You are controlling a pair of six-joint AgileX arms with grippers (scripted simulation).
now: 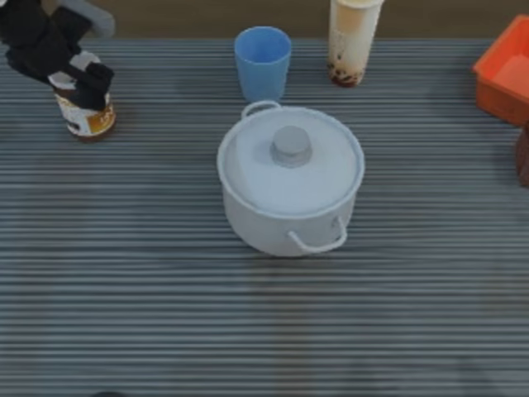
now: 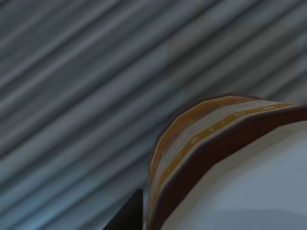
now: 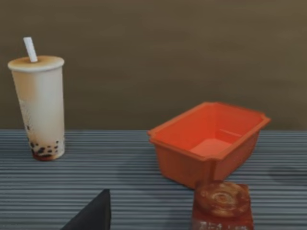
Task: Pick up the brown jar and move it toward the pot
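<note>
The brown jar stands at the far left of the table, its white-and-orange label showing below my left gripper. That gripper sits down over the jar's top and is shut on it. In the left wrist view the brown jar fills the lower corner, with one dark finger against its label. The large white pot, with lid, grey knob and two loop handles, sits mid-table, well to the right of the jar. My right gripper is out of the top view; one finger shows in its wrist view, open and holding nothing.
A blue cup stands just behind the pot. A tall cream cup with a brown bottom is to its right. An orange bin and a reddish-brown block sit at the table's right edge.
</note>
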